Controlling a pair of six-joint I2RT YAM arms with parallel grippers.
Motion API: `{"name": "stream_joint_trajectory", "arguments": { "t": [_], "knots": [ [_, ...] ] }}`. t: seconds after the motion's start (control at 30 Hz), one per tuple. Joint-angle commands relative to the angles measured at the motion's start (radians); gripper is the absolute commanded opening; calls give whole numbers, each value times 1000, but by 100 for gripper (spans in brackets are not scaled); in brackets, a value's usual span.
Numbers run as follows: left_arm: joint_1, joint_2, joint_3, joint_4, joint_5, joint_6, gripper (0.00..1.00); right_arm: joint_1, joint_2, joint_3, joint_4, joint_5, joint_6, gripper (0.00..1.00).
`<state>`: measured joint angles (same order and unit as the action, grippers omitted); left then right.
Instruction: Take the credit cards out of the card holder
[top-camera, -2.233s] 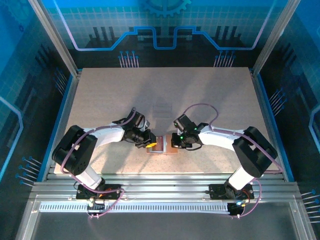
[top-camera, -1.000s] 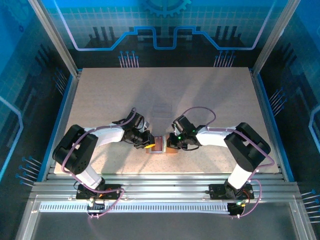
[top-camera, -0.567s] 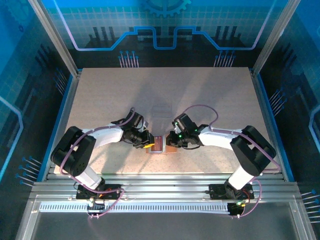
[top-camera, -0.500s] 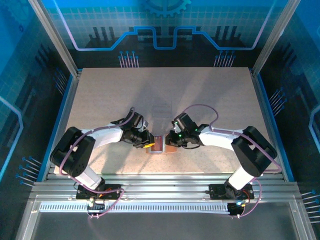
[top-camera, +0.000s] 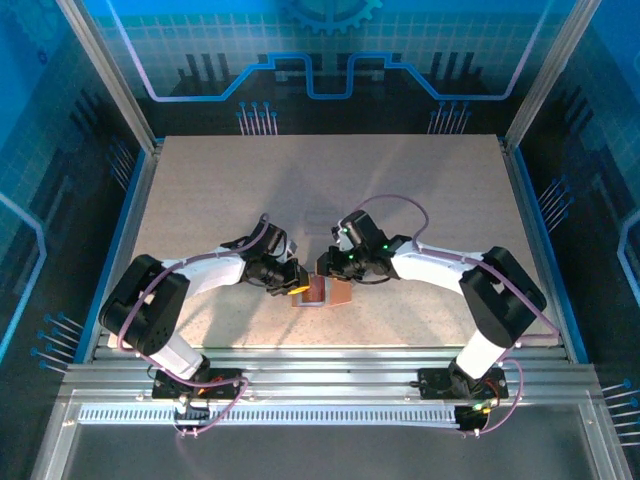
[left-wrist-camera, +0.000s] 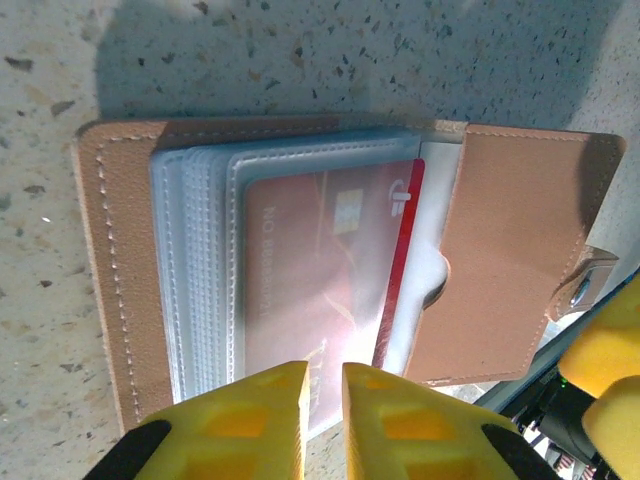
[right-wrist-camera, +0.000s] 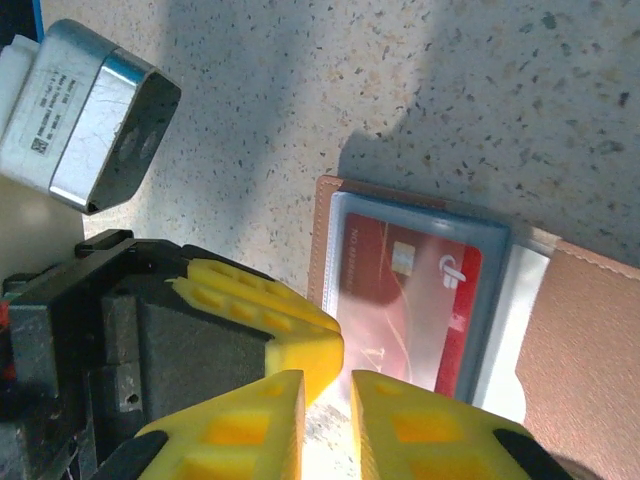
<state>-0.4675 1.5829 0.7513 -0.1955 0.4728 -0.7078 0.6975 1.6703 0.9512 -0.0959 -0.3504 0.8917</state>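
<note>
Both arms bend inward low over the worktop (top-camera: 330, 170), tips meeting near the middle of its near edge. The left arm (top-camera: 215, 268) has its jaws nearly pressed together on nothing visible at the card holder (left-wrist-camera: 515, 240), and the right arm (top-camera: 435, 268) has its jaws a slit apart and empty. One card holder lies there opened flat, showing one red credit card (left-wrist-camera: 310, 270) in the front of a stack of clear sleeves (left-wrist-camera: 195, 280). The holder's long axis runs along the near edge, clasp flap toward the right arm, the card's long axis crosswise to it.
</note>
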Motion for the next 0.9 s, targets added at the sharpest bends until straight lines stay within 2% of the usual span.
{"name": "stream_joint_trajectory", "arguments": {
  "t": [0.0, 0.67, 0.87],
  "knots": [
    [2, 18, 17, 1, 21, -9, 16, -1, 40, 30, -27, -33, -14, 21],
    [2, 30, 10, -35, -17, 21, 15, 13, 121, 62, -85, -48, -38, 27],
    [2, 29, 11, -32, -16, 15, 15, 17, 149, 67, -87, -70, -40, 23]
  ]
}}
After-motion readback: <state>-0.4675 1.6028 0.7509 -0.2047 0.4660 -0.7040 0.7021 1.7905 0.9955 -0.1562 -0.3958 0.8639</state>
